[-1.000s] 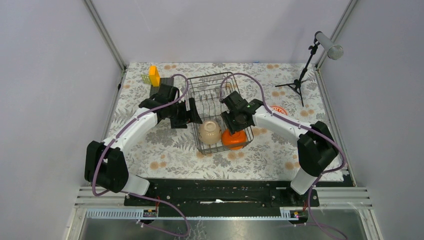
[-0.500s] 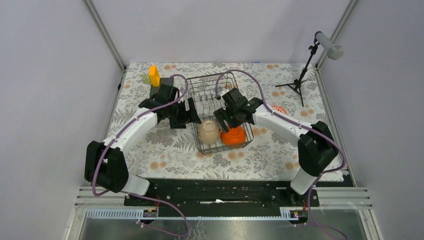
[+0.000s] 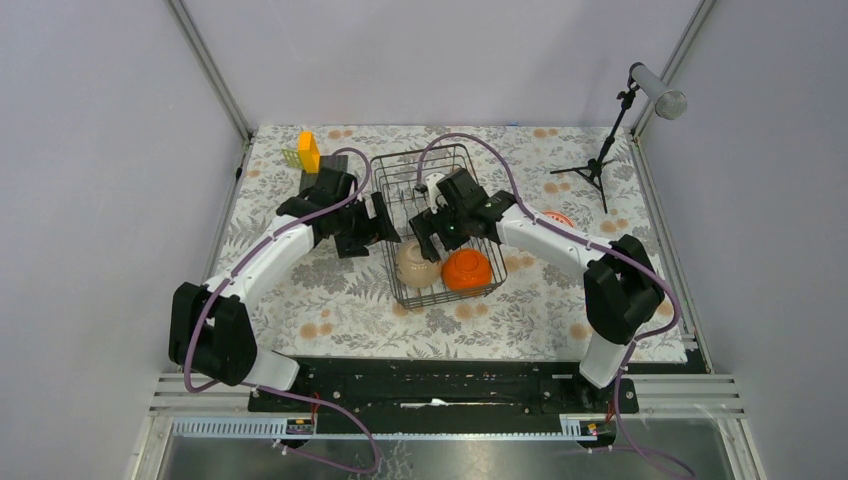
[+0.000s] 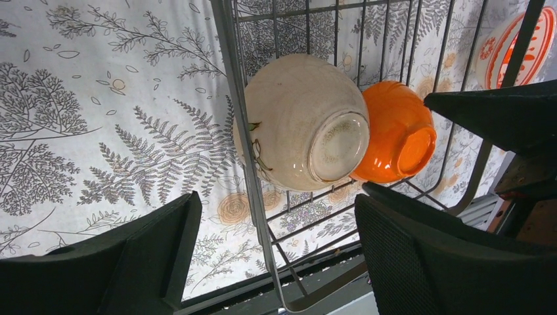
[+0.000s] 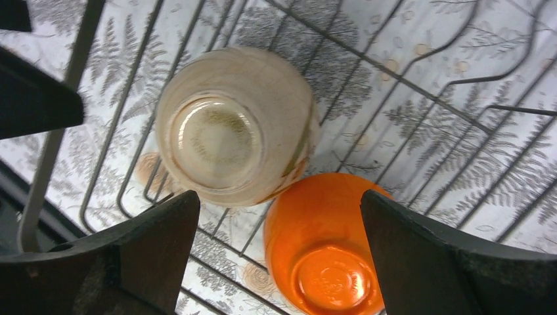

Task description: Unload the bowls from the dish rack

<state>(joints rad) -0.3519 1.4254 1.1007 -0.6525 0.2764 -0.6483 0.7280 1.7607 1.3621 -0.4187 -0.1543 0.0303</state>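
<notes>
Black wire dish rack (image 3: 395,185) holds 2 round glazed bowls, 1 beige bowl (image 3: 418,264) and 1 orange bowl (image 3: 466,269), upside down and touching. 1 red-banded bowl (image 3: 560,218) sits outside on the floral cloth (image 3: 300,290). Left claw (image 4: 276,210) and right claw (image 5: 280,226) gape wide, empty.

Overhead camera looks down from behind; both close wrist cameras share the beige bowl (image 4: 299,121) and orange bowl (image 4: 394,141).

Even soft light, faint shadows — left wrist view sharp, right wrist view motion-blurred, edges perhaps softer.
</notes>
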